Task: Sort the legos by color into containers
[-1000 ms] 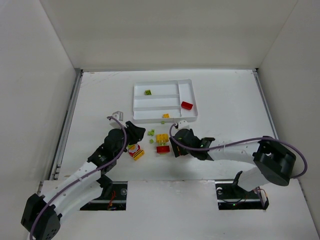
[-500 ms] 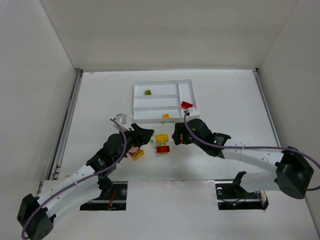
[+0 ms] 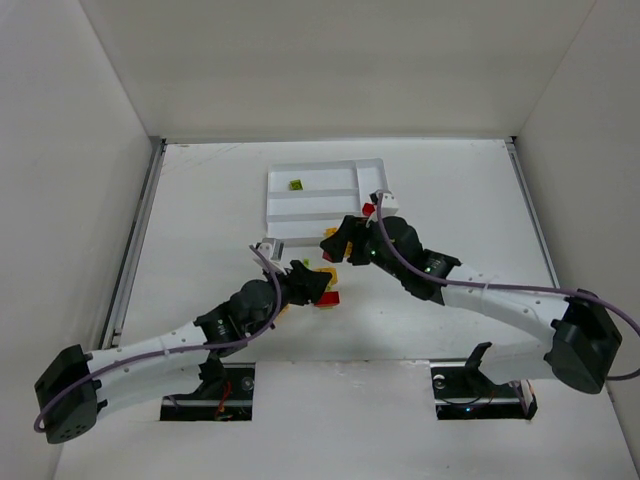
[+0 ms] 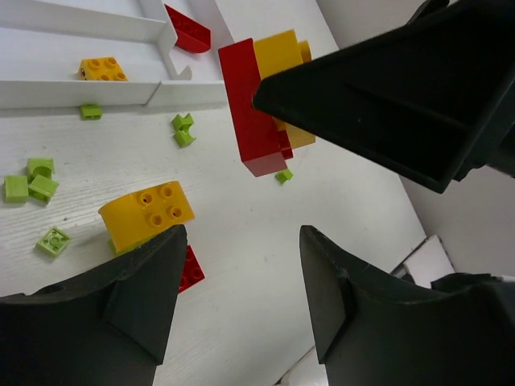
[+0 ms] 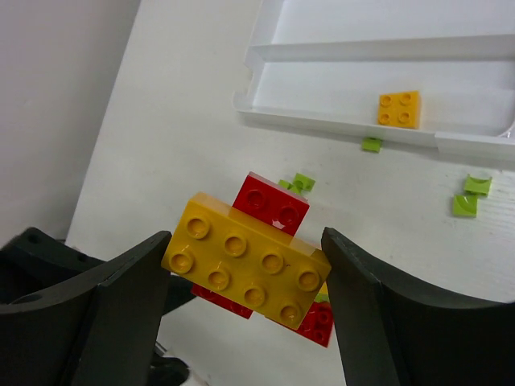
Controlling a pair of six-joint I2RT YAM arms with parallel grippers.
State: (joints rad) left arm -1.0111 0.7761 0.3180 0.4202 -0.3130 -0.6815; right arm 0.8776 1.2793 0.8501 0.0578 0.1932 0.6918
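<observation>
Now the right tool pinches a red-and-yellow lego clump above the surface by the near edge of the tray; the left tool hangs spread beside it. Next, likely: grip the red, pull apart.

white tray with three bricks sorted, the others outside it
a red-and-yellow clump is held off the table in the right gripper. one yellow brick, one green brick and one red brick are laid in separate slots. small green pieces and a yellow rounded brick are scattered just beside the tray.
</observation>
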